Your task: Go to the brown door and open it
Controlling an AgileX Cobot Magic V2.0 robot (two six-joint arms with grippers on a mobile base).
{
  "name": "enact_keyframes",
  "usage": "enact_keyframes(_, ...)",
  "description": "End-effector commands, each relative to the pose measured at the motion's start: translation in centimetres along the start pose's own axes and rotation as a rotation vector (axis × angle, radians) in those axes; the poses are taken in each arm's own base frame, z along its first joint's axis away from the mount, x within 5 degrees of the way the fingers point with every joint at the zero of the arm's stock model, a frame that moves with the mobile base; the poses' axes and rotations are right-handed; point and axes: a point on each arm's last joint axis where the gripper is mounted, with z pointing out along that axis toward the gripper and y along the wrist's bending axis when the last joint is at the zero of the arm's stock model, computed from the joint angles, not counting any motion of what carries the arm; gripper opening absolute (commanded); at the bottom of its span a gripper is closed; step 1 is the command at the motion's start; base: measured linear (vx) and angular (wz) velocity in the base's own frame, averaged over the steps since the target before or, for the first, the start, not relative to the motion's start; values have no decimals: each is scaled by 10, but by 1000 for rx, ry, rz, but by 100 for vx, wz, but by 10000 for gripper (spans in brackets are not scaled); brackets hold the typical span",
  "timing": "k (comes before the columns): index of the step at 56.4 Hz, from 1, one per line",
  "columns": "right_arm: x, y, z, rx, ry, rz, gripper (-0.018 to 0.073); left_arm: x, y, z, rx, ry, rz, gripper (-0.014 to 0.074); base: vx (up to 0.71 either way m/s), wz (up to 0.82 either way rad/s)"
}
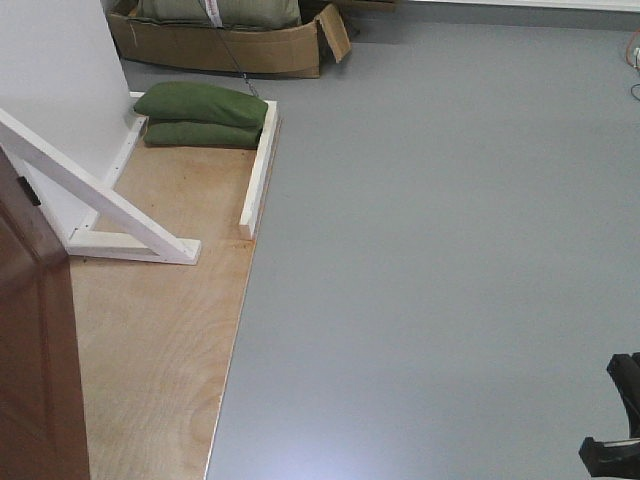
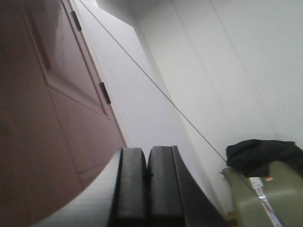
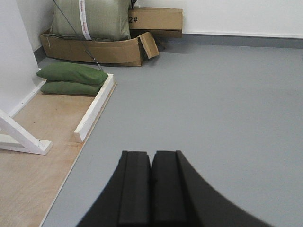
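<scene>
Grey floor: fills most of the front and right wrist views.
Brown door: a narrow strip at the front view's far left edge. The left wrist view shows its glossy panelled face, seen from below.
Plywood base: lies beside the door, in the front and right wrist views.
White brace: slants down onto the plywood.
Cardboard box: against the far wall, clearest from the right wrist.
Green sandbags: two, stacked at the plywood's far end.
Left gripper: fingers pressed together, holding nothing, near the door.
Right gripper: clenched and holding nothing, over the floor.
Hinges: dark, on the door's edge.
</scene>
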Motion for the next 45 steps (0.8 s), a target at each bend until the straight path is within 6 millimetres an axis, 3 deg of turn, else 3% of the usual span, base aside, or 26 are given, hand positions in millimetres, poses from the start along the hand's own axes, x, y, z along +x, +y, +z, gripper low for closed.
enact_keyframes(1, -6, 0, 0, 5, -82, -15, 0, -15, 7, 4, -76, -69, 25, 136, 0, 0)
enact_keyframes(11, -6, 0, 0, 5, -82, -15, 0, -25, 11, 2, -145, -118, 17, 136, 0, 0)
enact_keyframes(26, -6, 0, 0, 5, -81, -15, 0, -88, 32, 11, -234, -325, 57, 136, 0, 0)
enact_keyframes(36, -6, 0, 0, 5, -77, -15, 0, -126, 45, 24, -289, -372, 228, 136, 0, 0)
enact_keyframes(45, -6, 0, 0, 5, -78, -15, 0, -146, 54, 28, -377, -382, 409, 136, 0, 0)
